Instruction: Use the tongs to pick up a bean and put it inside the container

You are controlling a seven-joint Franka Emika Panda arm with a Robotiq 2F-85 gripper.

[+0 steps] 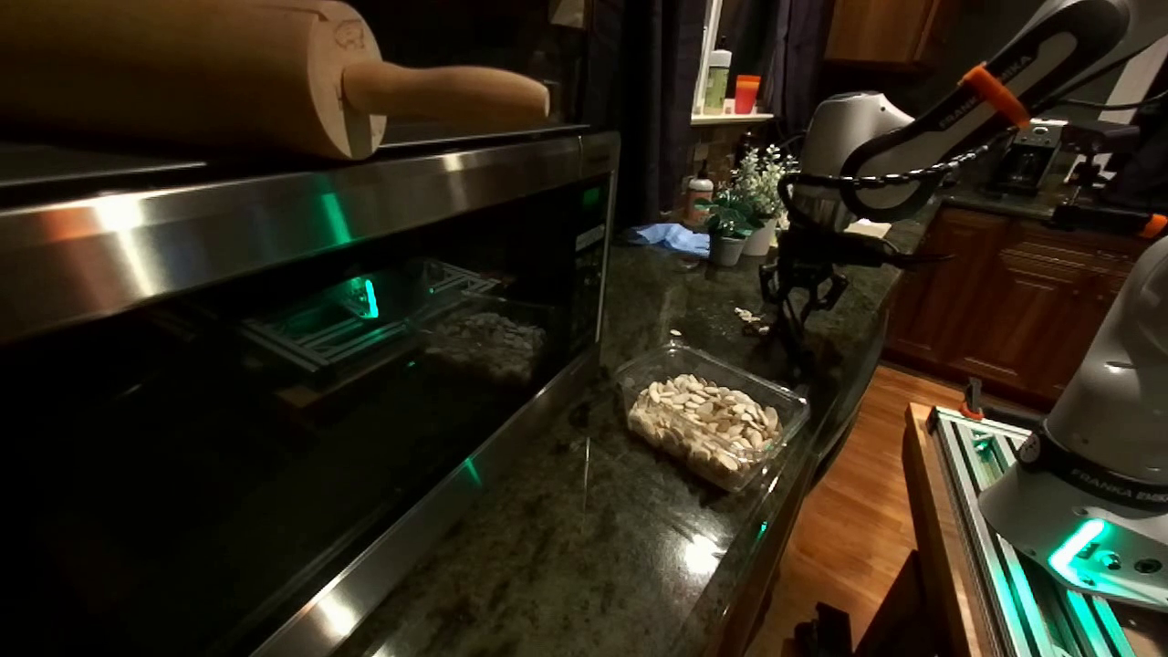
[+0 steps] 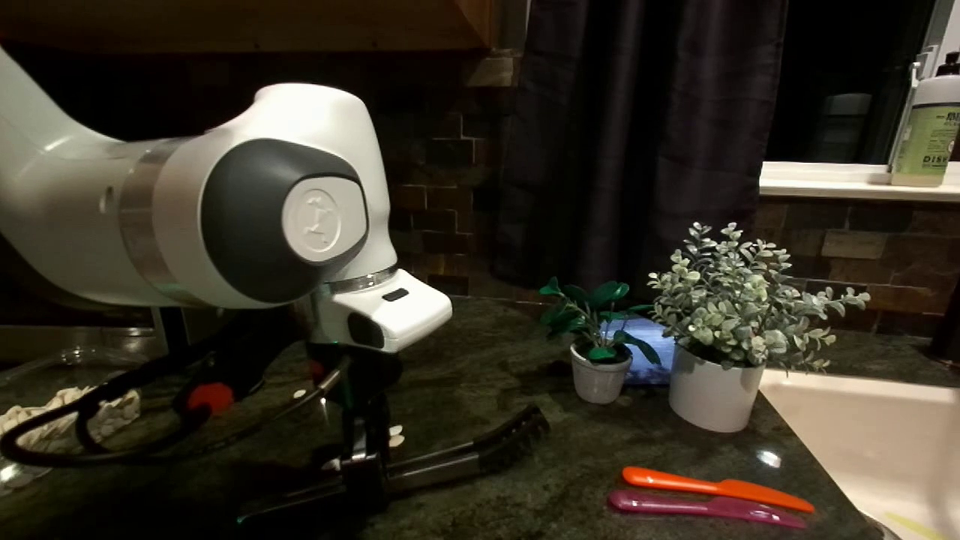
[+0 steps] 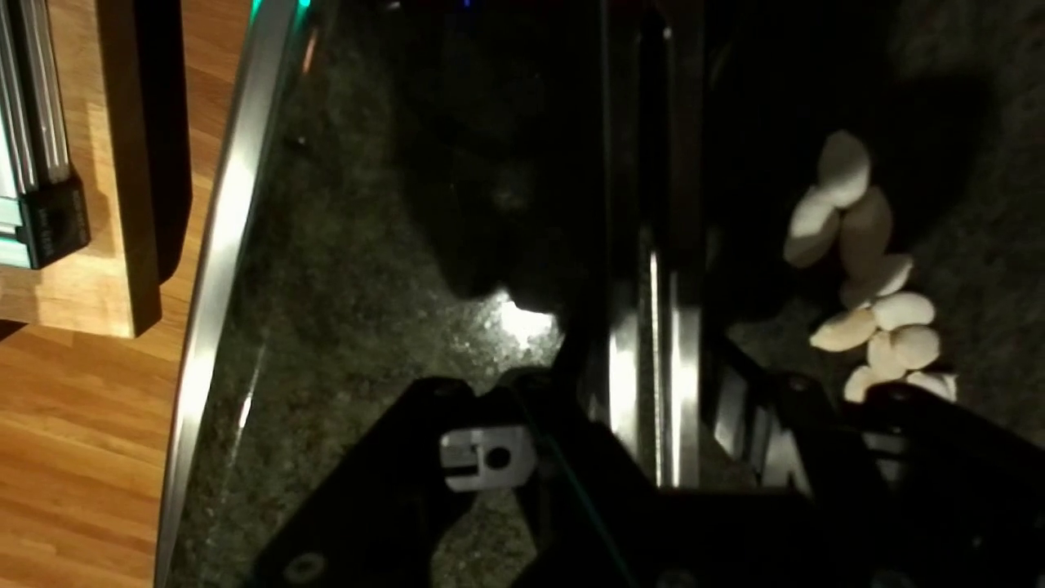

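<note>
The tongs [image 2: 435, 465] are silvery with dark ribbed tips, held almost level close to the counter. In the wrist view, their two metal arms [image 3: 684, 367] lie between the fingers of my gripper [image 3: 653, 359]. My gripper, also in both exterior views [image 1: 803, 297] [image 2: 364, 457], looks shut on the tongs. Several pale flat beans [image 3: 869, 306] lie in a small pile on the counter beside the gripper, also in both exterior views [image 1: 750, 318] [image 2: 395, 435]. No bean shows in the tongs. The clear container [image 1: 790, 412] holds many beans; the arm partly hides it in an exterior view [image 2: 71, 358].
A microwave [image 1: 301, 401] with a rolling pin [image 1: 447, 91] on top stands beside the container. Two potted plants [image 2: 600, 379] [image 2: 716, 394], an orange knife [image 2: 712, 487], a purple knife [image 2: 705, 506] and a sink [image 2: 885, 435] are on the far side. The counter edge [image 3: 208, 327] shows in the wrist view.
</note>
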